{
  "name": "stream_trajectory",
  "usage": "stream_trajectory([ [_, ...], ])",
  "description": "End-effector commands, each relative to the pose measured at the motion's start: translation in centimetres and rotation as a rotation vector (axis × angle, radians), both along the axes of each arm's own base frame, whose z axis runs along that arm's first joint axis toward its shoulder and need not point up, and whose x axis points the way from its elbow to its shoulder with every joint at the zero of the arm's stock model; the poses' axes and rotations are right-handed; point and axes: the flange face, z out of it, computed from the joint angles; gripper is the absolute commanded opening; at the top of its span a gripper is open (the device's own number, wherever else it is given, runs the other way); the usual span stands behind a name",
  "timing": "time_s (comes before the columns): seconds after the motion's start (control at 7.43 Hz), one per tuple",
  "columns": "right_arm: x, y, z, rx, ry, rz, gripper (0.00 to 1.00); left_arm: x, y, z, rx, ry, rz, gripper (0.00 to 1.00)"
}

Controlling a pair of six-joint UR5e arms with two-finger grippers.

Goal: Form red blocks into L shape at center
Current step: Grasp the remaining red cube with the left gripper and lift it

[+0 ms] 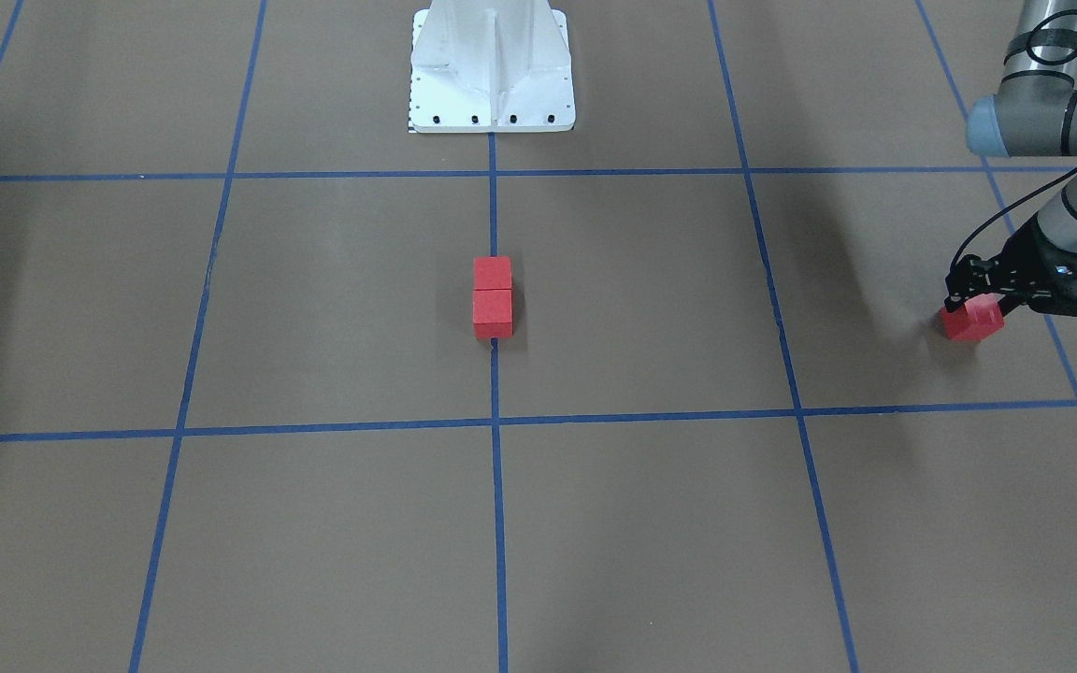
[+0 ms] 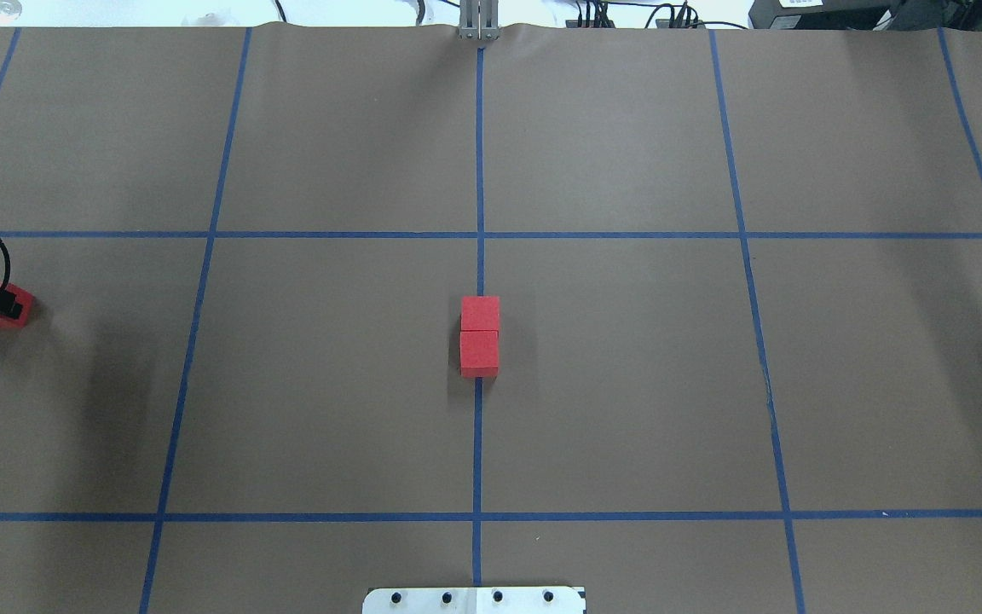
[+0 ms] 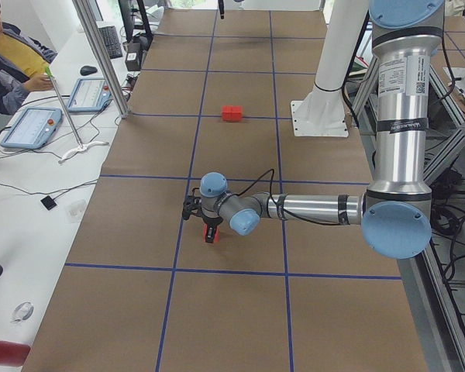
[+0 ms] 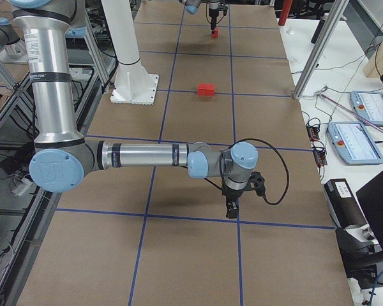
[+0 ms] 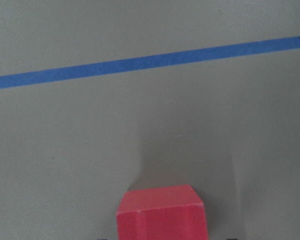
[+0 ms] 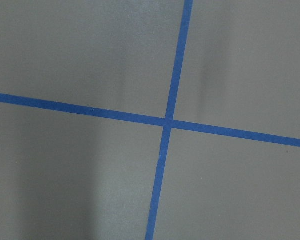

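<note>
A pair of small matte red cubes (image 1: 492,297) lies face to face on the blue tape line (image 1: 494,206) that runs through the middle of the brown matte floor (image 1: 333,308). Together they make the long leg of the L, so the shape lacks only its foot. That is likely why the left gripper (image 1: 974,304) is down at the third red cube (image 1: 971,323), which sits well apart from the pair, far out on the robot's left and just short of the edge of the overhead view. The black fingers stand on either side of this cube, which looks to rest on the floor or barely above it. The left wrist view shows it centred low between them, but whether they press on it yet I cannot tell. The left arm (image 3: 318,208) reaches out low and nearly level over the floor, with its wrist turned so the fingers point straight down. The right arm (image 4: 147,155) is stretched out much the same on the other side of the pair and well clear of it. The right gripper (image 4: 231,209) hangs downward over a tape crossing with nothing under it; whether it is spread or pressed together cannot be told from the side view.
</note>
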Motion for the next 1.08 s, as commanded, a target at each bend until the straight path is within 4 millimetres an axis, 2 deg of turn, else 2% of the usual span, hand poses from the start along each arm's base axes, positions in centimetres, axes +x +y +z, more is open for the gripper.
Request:
stream_trajectory([
  [0.0,0.0,0.0,0.1,-0.002,0.0,0.001,1.0,-0.1,0.0,-0.1,0.005,-0.001,0.002,0.13],
  [0.13,0.0,0.0,0.1,-0.002,0.0,0.001,1.0,-0.1,0.0,-0.3,0.03,-0.003,0.025,0.0],
  [0.27,0.0,0.0,0.1,-0.002,0.002,0.001,1.0,0.3,-0.6,-1.7,0.062,0.012,0.04,0.0],
  [0.4,0.0,0.0,0.0,-0.001,0.0,0.001,1.0,1.0,-2.0,-4.7,0.155,0.038,0.06,0.0],
  [0.54,0.0,-0.1,-0.1,0.001,0.0,0.001,1.0,1.7,-3.3,-8.6,0.299,0.059,0.123,0.0],
  [0.67,0.0,-0.1,0.0,-0.001,0.0,0.001,1.0,2.0,-3.9,-13.4,0.393,0.096,0.129,0.0],
  [0.81,0.0,-0.1,-0.1,0.001,0.001,0.001,1.0,3.3,-5.6,-18.2,0.465,0.141,0.131,0.0],
  [0.94,0.0,-0.1,-0.1,0.001,0.001,0.001,1.0,6.6,-6.0,-22.6,0.52,0.195,0.168,0.0],
])
